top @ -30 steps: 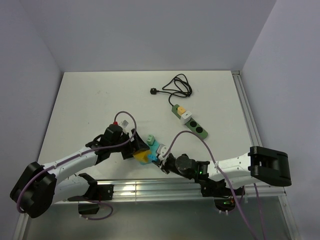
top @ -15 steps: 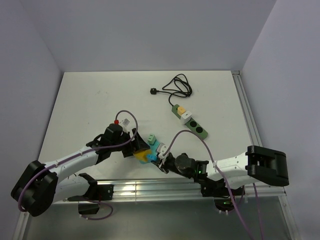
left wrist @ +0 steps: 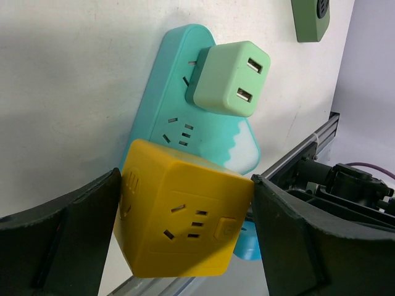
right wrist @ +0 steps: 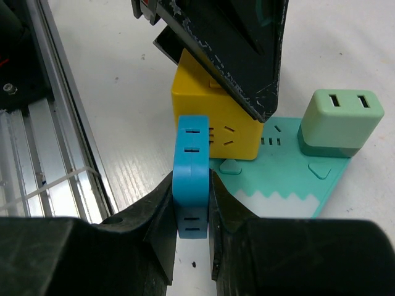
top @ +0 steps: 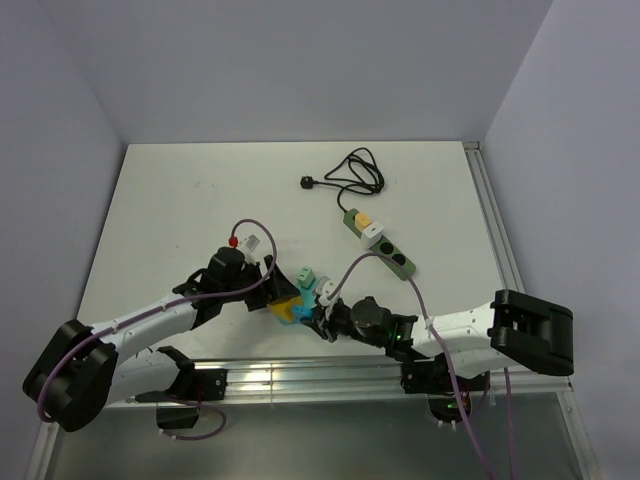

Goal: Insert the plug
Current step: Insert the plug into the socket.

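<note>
**Top external:** a white table (top: 180, 200) stands in a corner of pale lilac walls (top: 300, 70), with an aluminium rail (top: 290, 378) along its near edge. At the far side lies a coiled black cable (top: 358, 172), and near it a green power strip (top: 382, 243) that carries a yellow and a white plug. Both arms meet near the front edge. The left gripper (top: 279, 293) straddles the yellow cube adapter (top: 285, 301). The right gripper (top: 318, 304) reaches in from the other side, beside the teal socket strip (top: 311, 291) and its mint adapter (top: 307, 274).

**Left wrist:** the left gripper (left wrist: 185, 185) stands wide. Its black fingers (left wrist: 62, 240) lie one against each side of the yellow cube adapter (left wrist: 182, 225), which fills the gap and sits tilted over the near end of the teal socket strip (left wrist: 163, 105). The mint adapter (left wrist: 229, 79) is plugged in further along and shows two USB ports. A faint embossed mark on the cube's side is too dim to read.

**Right wrist:** the right gripper (right wrist: 192, 203) is narrowly closed on the blue plug block (right wrist: 191, 157). The block is held upright with its slotted edge facing the camera, and it touches the yellow cube adapter (right wrist: 207, 120). Behind them lies the teal socket strip (right wrist: 287, 179) with its white zigzag end, flat on the table (right wrist: 111, 68)
</note>
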`<state>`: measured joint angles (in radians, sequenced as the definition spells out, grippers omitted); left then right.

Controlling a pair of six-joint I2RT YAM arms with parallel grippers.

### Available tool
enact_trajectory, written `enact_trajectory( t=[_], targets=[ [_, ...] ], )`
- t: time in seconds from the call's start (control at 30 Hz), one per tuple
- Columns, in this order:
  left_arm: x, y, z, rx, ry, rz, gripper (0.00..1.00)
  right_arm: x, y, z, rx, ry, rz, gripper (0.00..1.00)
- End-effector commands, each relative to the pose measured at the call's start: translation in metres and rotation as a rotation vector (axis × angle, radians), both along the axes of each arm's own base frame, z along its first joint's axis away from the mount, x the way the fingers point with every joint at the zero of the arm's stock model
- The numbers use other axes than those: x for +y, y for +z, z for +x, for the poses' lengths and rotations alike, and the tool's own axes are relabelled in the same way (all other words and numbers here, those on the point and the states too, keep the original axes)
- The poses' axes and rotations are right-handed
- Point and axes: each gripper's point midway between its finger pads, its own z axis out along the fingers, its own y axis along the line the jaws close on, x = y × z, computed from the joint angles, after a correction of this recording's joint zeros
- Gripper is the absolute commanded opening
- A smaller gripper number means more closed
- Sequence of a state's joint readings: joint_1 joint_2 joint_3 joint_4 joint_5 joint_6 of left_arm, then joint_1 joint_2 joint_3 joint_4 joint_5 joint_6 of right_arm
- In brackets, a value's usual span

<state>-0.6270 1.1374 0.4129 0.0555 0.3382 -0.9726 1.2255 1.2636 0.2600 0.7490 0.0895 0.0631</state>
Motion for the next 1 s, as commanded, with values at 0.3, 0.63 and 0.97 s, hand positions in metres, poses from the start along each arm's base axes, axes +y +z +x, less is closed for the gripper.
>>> enact_trajectory(
  t=[0.3,0.63,0.97],
  targets=[
    [-0.006,-0.017,-0.043,0.127,-0.152,-0.012,0.71,-0.012,0.02,0.04,-0.016,-0.167,0.049,0.0],
    [-0.009,-0.015,-0.048,0.126,-0.187,-0.038,0.67,-0.018,0.011,0.056,-0.014,-0.245,0.0,0.0],
    [-0.012,-0.014,-0.053,0.135,-0.218,-0.038,0.67,-0.034,0.005,0.073,-0.039,-0.371,-0.053,0.0]
  ],
)
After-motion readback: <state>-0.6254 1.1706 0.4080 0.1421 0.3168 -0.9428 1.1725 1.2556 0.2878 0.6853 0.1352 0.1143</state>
